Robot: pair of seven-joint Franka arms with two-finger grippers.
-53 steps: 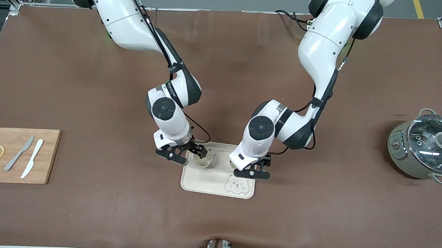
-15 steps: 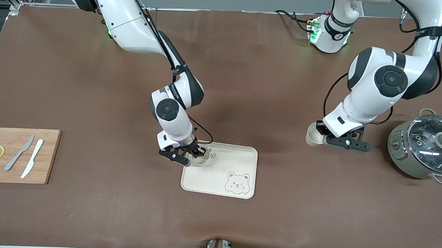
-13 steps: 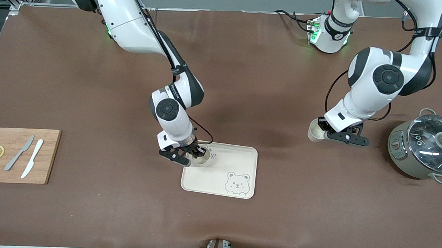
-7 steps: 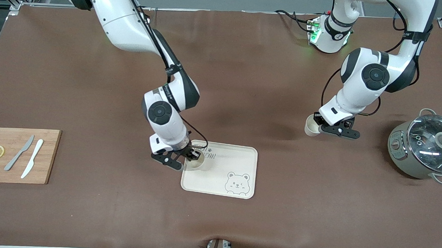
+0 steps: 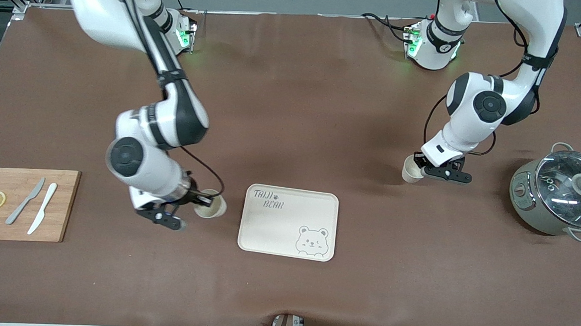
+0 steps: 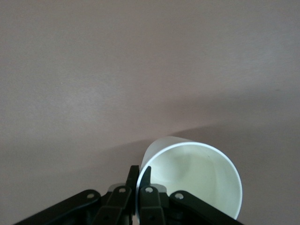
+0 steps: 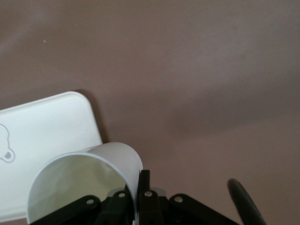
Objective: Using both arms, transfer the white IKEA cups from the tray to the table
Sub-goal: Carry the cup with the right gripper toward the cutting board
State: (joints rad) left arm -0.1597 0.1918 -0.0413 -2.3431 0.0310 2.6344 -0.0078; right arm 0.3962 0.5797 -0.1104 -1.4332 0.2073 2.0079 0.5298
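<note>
Brown table; each pincer grips a cup.

Two white cups, tilted, each pincer-held.

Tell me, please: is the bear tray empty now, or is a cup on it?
Empty. The bear tray bears only its print. One cup is in the right hand beside it, the other cup in the left hand.

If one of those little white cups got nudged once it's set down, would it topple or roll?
Probably light: the right gripper lifts the small off-white handleless cup by pinching one wall. Its smooth, hard-looking wall suggests it is stiff, perhaps slippery. Round and tapered, it would likely roll in a curve if tipped.
</note>
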